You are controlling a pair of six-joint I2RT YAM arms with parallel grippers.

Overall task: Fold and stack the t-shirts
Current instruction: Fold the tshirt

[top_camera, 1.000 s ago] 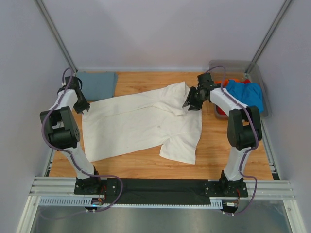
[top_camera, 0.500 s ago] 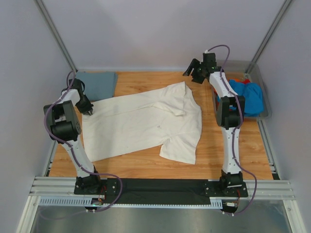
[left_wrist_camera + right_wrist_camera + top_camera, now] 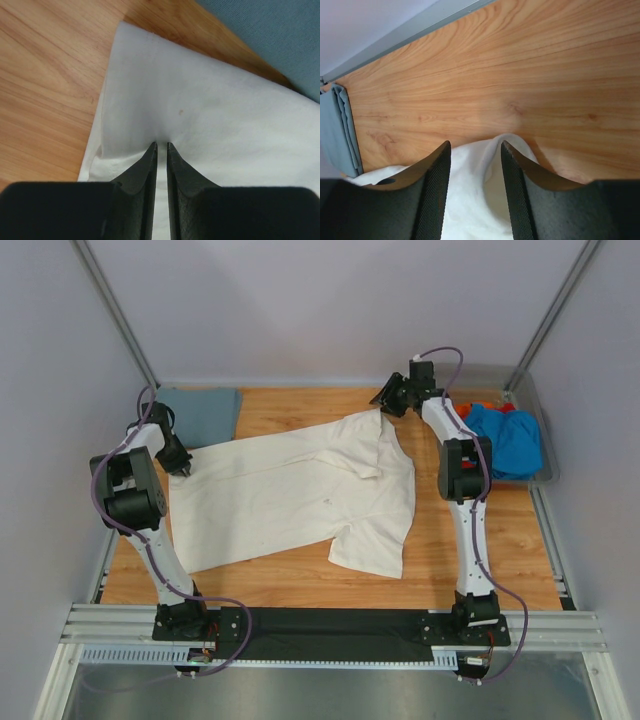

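Wooden table (image 3: 290, 580) under it all, and the cream shirt (image 3: 290, 490) lies spread flat across its middle, collar toward 1 o'clock. Up at 2 o'clock sits the bin (image 3: 535, 420), with a blue shirt (image 3: 505, 440) heaped inside and an orange-red shirt (image 3: 468, 410) peeking out on the heap's 10 o'clock side. Over at 10 o'clock, a grey-blue shirt (image 3: 205, 412) lies folded in the corner. Left gripper (image 3: 161, 145) is down at the cream shirt's 9 o'clock edge, fingers pressed nearly together, tips down on flat white cloth. Right gripper (image 3: 475, 145) is at the 1 o'clock tip, fingers partly open, straddling a raised peak of the cloth.
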